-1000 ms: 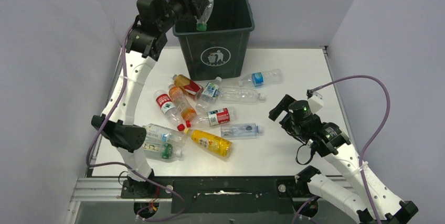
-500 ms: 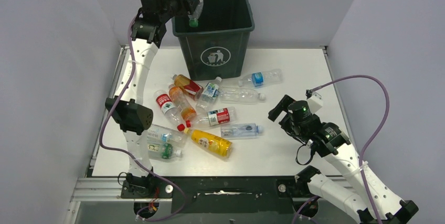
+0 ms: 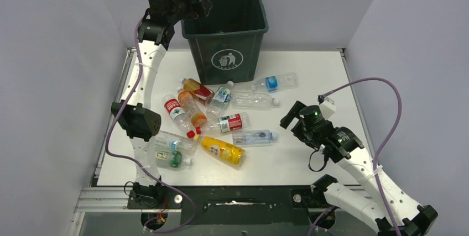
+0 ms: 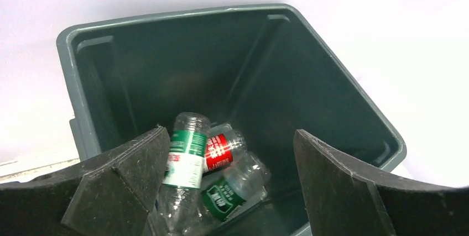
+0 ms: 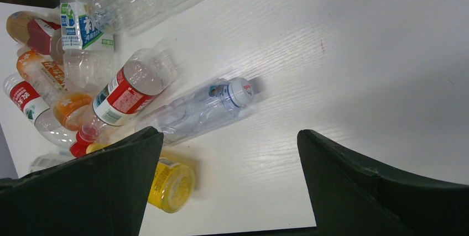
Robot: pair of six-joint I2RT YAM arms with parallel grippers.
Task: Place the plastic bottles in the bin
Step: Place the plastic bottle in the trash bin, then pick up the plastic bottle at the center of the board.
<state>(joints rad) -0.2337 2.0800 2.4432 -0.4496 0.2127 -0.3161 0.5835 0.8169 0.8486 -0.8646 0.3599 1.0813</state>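
The dark green bin point(image 3: 227, 53) stands at the back of the table. My left gripper point(image 3: 199, 1) hangs open over its left rim with nothing between its fingers. In the left wrist view the bin point(image 4: 182, 64) holds three plastic bottles: one with a green-and-white label point(image 4: 185, 156), one with a red label point(image 4: 221, 147) and one with a green label point(image 4: 227, 197), all below my left gripper point(image 4: 230, 131). Several more bottles point(image 3: 221, 150) lie on the table in front of the bin. My right gripper point(image 3: 290, 115) is open, just right of a clear white-capped bottle point(image 5: 199, 109).
The white table point(image 3: 309, 70) is boxed in by grey walls on the left, back and right. A yellow bottle point(image 5: 171, 186) lies well to the left of my right gripper. A purple cable point(image 3: 387, 120) loops beside the right arm.
My left gripper has opened, and the green-labelled bottle it held over the bin's rim has dropped into the bin. The right arm has shifted slightly left.
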